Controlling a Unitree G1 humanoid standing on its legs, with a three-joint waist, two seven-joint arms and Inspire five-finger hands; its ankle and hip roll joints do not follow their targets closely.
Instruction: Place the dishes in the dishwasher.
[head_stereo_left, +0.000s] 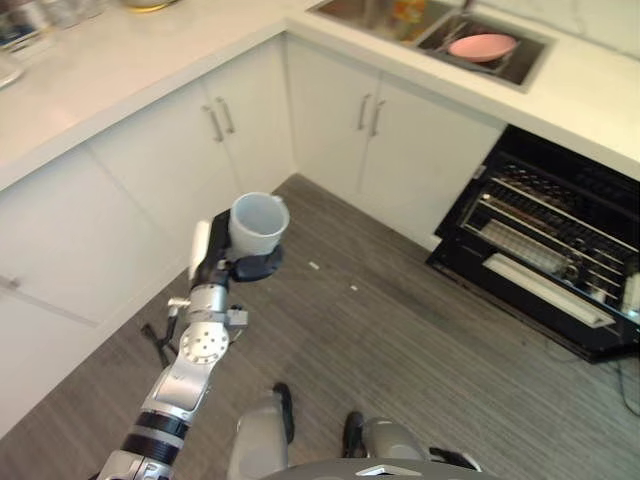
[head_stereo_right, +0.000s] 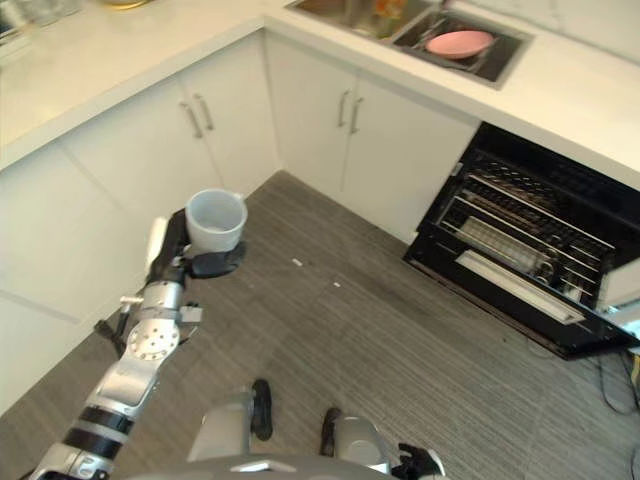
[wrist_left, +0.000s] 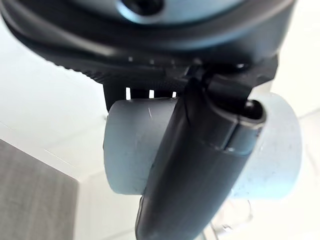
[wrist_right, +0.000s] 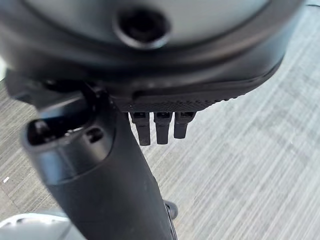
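Observation:
A pale cup (head_stereo_left: 258, 225) stands upright in my left hand (head_stereo_left: 215, 262), which is raised above the wood floor in front of the white corner cabinets. The left wrist view shows the thumb (wrist_left: 200, 175) pressed across the cup's side (wrist_left: 125, 150), with the fingers curled behind it. The dishwasher (head_stereo_left: 540, 290) stands open at the right, its wire racks showing, about a metre from the cup. A pink plate (head_stereo_left: 482, 46) lies in the sink (head_stereo_left: 530, 62) above it. My right hand (wrist_right: 100, 190) hangs over the floor with its fingers (wrist_right: 157, 127) relaxed and holding nothing.
White countertop (head_stereo_left: 120, 70) runs along the left and back walls over closed cabinet doors (head_stereo_left: 240, 130). Small items sit at the counter's far left corner (head_stereo_left: 25, 30). Bare wood floor (head_stereo_left: 400, 340) lies between my left hand and the dishwasher.

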